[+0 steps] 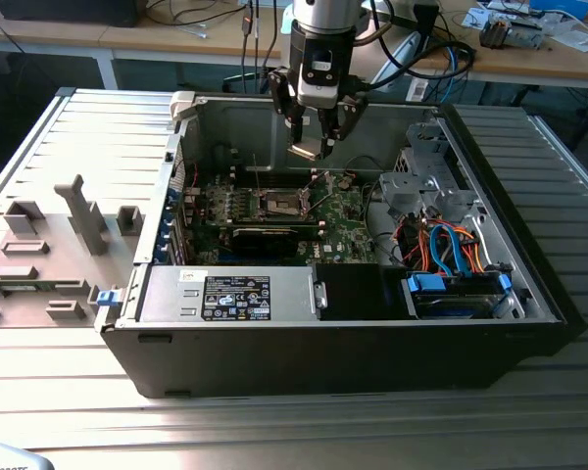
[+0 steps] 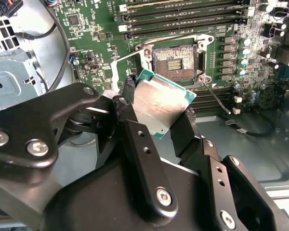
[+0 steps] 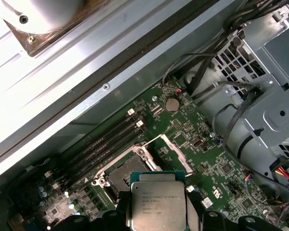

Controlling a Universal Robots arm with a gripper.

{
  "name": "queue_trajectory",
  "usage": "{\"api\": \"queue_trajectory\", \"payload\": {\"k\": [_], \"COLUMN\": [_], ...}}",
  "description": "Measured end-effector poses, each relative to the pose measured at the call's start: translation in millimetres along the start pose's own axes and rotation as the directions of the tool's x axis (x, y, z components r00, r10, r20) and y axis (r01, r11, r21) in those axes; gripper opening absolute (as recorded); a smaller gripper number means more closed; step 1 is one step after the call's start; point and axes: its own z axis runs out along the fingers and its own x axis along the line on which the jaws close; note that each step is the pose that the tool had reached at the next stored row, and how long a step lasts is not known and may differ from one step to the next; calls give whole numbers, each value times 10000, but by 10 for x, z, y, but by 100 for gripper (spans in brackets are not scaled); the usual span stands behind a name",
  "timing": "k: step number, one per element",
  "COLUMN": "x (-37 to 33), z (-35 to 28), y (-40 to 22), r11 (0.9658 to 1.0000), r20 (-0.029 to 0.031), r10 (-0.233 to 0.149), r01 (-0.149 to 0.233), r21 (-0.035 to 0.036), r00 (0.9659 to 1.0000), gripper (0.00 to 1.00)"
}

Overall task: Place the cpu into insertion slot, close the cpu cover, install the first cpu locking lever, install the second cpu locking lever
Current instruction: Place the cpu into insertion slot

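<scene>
Black linkage bars of my fingers [image 2: 137,144] lay nearest the lens in the second wrist view. My fingers were closed onto the cpu [image 2: 161,103], clamping it by two opposite edges. The chip's metal top showed in both wrist views [image 3: 158,204], framed by its thin green border.

1. Position of the cpu. In the exterior view the cpu [image 1: 307,150] hung in the upper centre of the frame. It was slightly tilted, above the green board [image 1: 343,220] and clear of it.
2. Insertion slot. The insertion slot [image 1: 281,203] sat below the held chip, near the middle of the frame. In the second wrist view its dark centre [image 2: 176,57] was bare, ringed by a shiny rim.
3. Cpu cover. The cpu cover [image 3: 176,153] stood swung open beside the slot, its square window plain in the first wrist view.
4. Locking lever. One thin locking lever [image 2: 216,98] angled away from a corner of the slot, unlatched.

The board lay inside an open computer case [image 1: 372,362] resting on a ribbed metal desk [image 1: 274,431]. Long memory slots [image 2: 183,7] ran just beside the insertion slot. Grey fixtures [image 1: 78,211] stood on the desk at the exterior view's left, and blue and orange cables [image 1: 451,250] filled the case at the exterior view's right.
</scene>
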Motion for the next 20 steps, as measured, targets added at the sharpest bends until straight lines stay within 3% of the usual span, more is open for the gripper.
{"api": "queue_trajectory", "payload": {"k": [20], "x": [0], "z": [0], "y": [0], "r11": [9997], "r20": [12], "r10": [256], "r01": [-256], "r21": [11], "r00": [9997], "gripper": [54]}}
